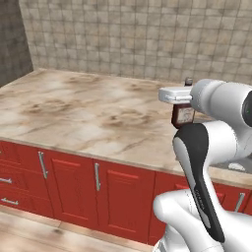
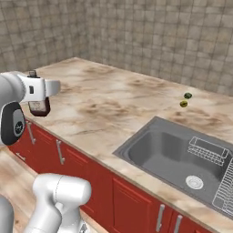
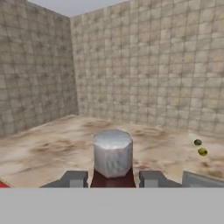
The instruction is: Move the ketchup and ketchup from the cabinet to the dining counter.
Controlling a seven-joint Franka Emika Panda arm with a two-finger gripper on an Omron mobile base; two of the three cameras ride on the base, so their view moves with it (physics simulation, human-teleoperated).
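Hand view: claw [image 3: 113, 179] narrowly parted, clamping ketchup [image 3: 113, 154]

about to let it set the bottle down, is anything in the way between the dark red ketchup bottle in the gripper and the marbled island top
Nothing visible is. The dark red-brown ketchup bottle is held upright in the gripper over the beige marbled dining counter, whose top below it is bare. The steel sink and two small round objects lie off to the right.

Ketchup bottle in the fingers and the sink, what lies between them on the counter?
Nothing: in the right base view, only bare marbled counter runs from the held ketchup bottle to the sink.
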